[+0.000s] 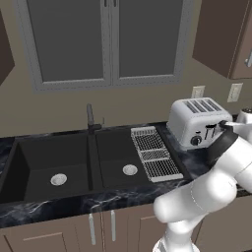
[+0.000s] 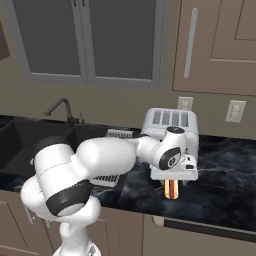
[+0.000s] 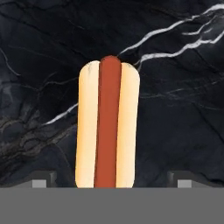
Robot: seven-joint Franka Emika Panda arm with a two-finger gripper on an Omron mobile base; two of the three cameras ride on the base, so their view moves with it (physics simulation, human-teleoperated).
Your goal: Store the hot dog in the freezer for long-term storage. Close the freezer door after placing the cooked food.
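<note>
The hot dog, a tan bun with a red sausage along its top, lies on the black marble counter. My gripper hangs just above it, open. One dark fingertip stands on each side of the bun with a gap to it. From the right base view, the hot dog peeks out under my white hand, in front of the toaster. The freezer and the freezer door are out of view.
A white toaster stands at the back of the counter, right behind my hand. Left of it lie a wire drying rack and a dark double sink with a faucet. Wall cabinets hang above.
</note>
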